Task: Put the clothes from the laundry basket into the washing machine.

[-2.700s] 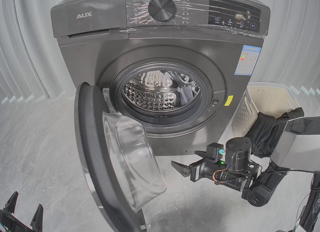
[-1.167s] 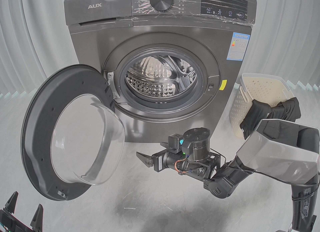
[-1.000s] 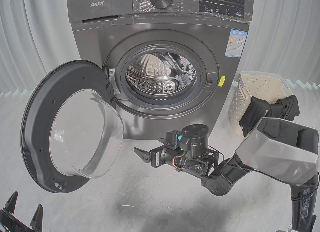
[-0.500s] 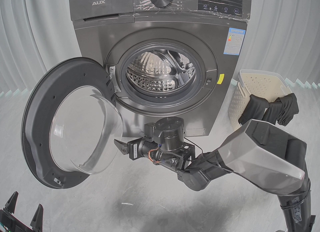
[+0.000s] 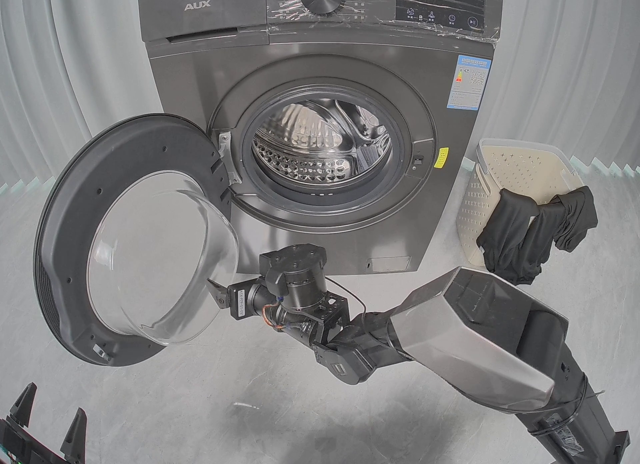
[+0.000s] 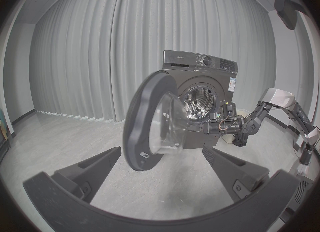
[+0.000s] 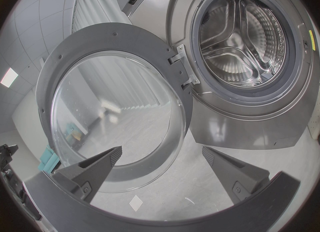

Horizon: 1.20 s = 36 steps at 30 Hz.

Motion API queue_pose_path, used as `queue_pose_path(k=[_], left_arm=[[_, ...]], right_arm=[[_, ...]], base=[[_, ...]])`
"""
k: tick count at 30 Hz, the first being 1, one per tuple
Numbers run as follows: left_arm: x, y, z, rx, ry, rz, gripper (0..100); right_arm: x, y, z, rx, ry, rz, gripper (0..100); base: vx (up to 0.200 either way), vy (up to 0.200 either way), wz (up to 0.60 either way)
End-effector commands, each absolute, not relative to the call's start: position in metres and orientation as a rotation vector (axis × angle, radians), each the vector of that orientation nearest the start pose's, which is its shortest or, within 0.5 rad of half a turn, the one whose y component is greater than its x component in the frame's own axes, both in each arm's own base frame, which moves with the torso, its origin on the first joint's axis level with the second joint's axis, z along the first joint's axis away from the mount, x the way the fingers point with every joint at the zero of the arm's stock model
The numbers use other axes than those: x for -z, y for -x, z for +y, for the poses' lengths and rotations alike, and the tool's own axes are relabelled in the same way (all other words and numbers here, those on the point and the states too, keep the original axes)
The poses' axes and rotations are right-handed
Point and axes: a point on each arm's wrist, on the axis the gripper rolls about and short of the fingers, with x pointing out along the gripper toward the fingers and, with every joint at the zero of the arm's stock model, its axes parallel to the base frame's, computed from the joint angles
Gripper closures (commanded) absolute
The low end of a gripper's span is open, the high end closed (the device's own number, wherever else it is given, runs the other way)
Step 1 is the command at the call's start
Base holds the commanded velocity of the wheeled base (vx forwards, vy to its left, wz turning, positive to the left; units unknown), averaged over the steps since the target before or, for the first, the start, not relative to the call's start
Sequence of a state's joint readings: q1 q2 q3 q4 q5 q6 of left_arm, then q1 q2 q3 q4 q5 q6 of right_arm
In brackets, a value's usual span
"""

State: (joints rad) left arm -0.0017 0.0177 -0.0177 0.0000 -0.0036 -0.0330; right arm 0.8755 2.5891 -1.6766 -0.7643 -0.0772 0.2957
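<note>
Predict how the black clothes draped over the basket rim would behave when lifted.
Probably floppy: the black clothes sag over the laundry basket rim, so they would likely dangle. Their thin folds suggest light weight; trailing ends might catch the rim.

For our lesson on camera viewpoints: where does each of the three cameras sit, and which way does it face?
Head view: on the head, looking forward and down at the washing machine, its open door and the laundry basket with black clothes; right gripper and left gripper show.
Left wrist view: on the left wrist, facing the machine; own open fingers show, right arm beyond.
Right wrist view: on the right wrist, near the door, facing its glass and the drum; own open fingers show.
All three share door and drum.
</note>
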Motion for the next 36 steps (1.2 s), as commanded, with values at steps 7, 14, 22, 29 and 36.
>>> queue_pose_path(k=[7,14,22,29,36], left_arm=[[-0.076,0.023,0.000,0.005,0.035,0.000,0],[-0.076,0.023,0.000,0.005,0.037,0.000,0],[-0.076,0.023,0.000,0.005,0.035,0.000,0],[-0.076,0.023,0.000,0.005,0.035,0.000,0],[-0.076,0.023,0.000,0.005,0.037,0.000,0]], right_arm=[[-0.063,-0.336,0.384,-0.737,-0.220,0.251,0],[-0.132,-0.304,0.303,-0.682,-0.180,0.200,0],[-0.197,-0.247,0.191,-0.592,-0.180,0.109,0],[-0.210,-0.194,0.124,-0.550,-0.168,0.057,0],[-0.201,-0.135,0.068,-0.478,-0.171,-0.008,0]], base=[[0.000,0.000,0.00],[0.000,0.000,0.00],[0.000,0.000,0.00],[0.000,0.000,0.00],[0.000,0.000,0.00]])
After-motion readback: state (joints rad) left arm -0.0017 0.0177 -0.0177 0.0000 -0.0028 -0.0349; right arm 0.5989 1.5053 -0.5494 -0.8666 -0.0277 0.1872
